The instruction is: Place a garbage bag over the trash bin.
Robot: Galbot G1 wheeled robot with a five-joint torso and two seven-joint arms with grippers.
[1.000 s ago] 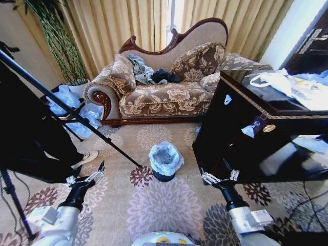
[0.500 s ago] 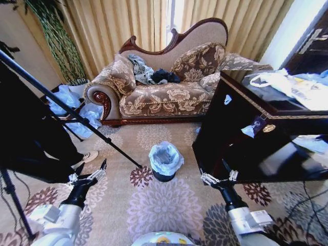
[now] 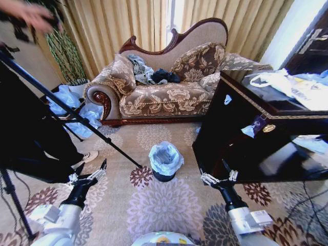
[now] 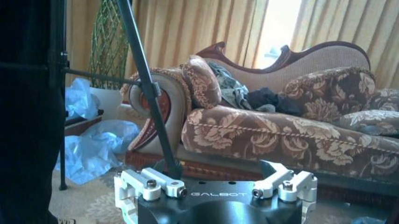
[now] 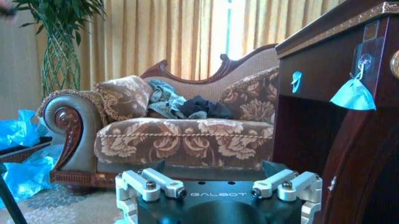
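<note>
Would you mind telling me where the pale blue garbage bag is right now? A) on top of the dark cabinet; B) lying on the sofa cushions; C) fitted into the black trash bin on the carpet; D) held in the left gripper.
C: in the head view the garbage bag lines the mouth of the trash bin, which stands on the carpet between the two open, empty grippers.
</note>
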